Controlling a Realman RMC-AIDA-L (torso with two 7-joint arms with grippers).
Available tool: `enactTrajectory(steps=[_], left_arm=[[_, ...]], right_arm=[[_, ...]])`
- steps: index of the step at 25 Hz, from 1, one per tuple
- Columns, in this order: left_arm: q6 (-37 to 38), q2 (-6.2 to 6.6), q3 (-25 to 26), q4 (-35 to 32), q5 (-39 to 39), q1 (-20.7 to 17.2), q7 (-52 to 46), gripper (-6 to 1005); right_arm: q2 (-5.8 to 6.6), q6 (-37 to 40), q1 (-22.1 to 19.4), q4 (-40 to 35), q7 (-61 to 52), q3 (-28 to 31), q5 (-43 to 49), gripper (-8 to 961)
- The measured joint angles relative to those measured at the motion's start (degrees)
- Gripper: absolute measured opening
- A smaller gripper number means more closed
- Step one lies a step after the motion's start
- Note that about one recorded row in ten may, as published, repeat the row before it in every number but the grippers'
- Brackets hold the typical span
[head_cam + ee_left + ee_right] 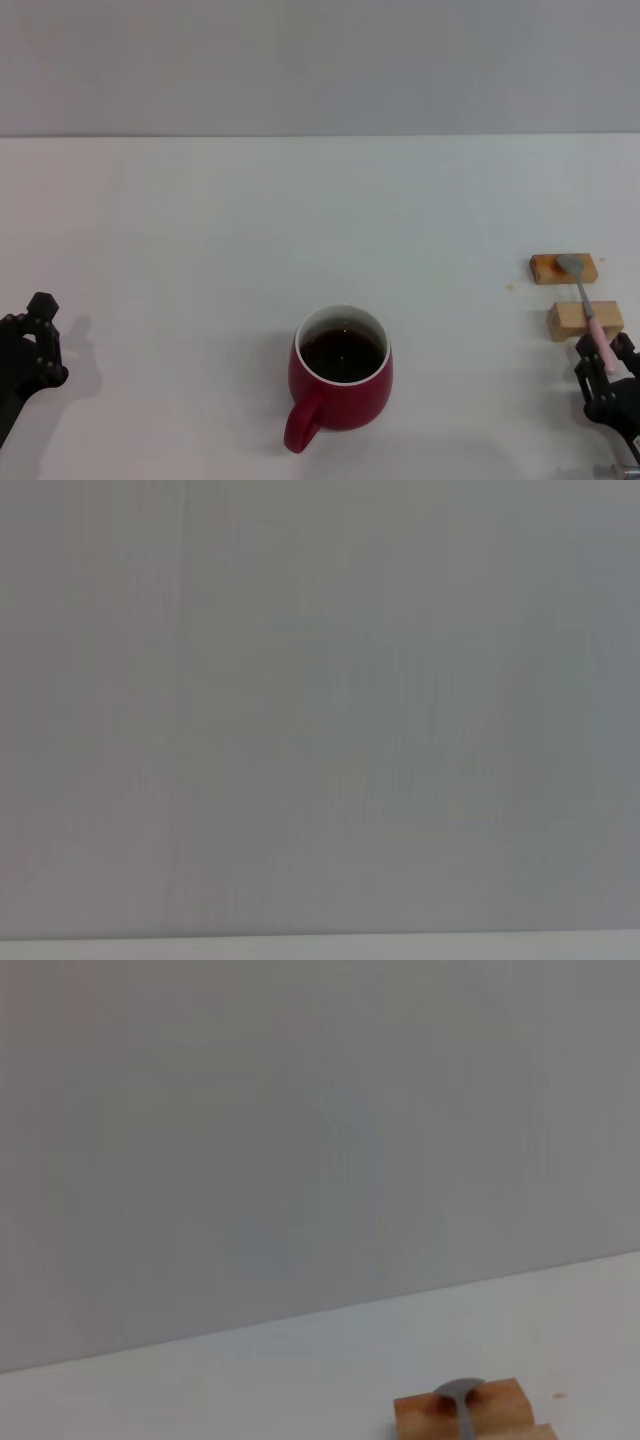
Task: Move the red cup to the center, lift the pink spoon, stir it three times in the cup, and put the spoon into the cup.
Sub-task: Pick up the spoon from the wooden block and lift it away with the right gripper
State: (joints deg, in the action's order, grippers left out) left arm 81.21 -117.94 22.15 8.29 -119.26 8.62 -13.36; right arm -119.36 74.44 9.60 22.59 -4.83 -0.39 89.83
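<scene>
The red cup (340, 378) stands at the front middle of the white table, holding dark liquid, its handle turned toward me and slightly left. At the right, the pink spoon (588, 308) lies across two small wooden blocks, and its grey bowl (460, 1395) rests on the far block (458, 1415). My right gripper (606, 362) is at the near end of the spoon's handle. Its fingers stand open on either side of the handle. My left gripper (30, 335) is held shut above the table's far left, away from the cup.
The two wooden blocks (564, 268) (584, 320) sit close together near the table's right edge. A plain grey wall runs behind the table. The left wrist view holds only wall and a strip of table.
</scene>
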Motion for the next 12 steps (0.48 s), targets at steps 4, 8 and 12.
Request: enactTrajectory(steps=[4, 8, 12], left_arm=[[0.00, 0.00, 0.00, -0.04, 0.00, 0.00, 0.00, -1], [0.00, 0.00, -0.01, -0.03, 0.00, -0.04, 0.00, -1], [0.00, 0.00, -0.13, -0.02, 0.00, -0.12, 0.00, -1]], right_arm=[[0.00, 0.00, 0.05, 0.00, 0.00, -0.14, -0.01, 385], [0.00, -0.01, 0.05, 0.00, 0.00, -0.22, -0.07, 380], [0.00, 0.08, -0.19, 0.08, 0.00, -0.13, -0.10, 370]])
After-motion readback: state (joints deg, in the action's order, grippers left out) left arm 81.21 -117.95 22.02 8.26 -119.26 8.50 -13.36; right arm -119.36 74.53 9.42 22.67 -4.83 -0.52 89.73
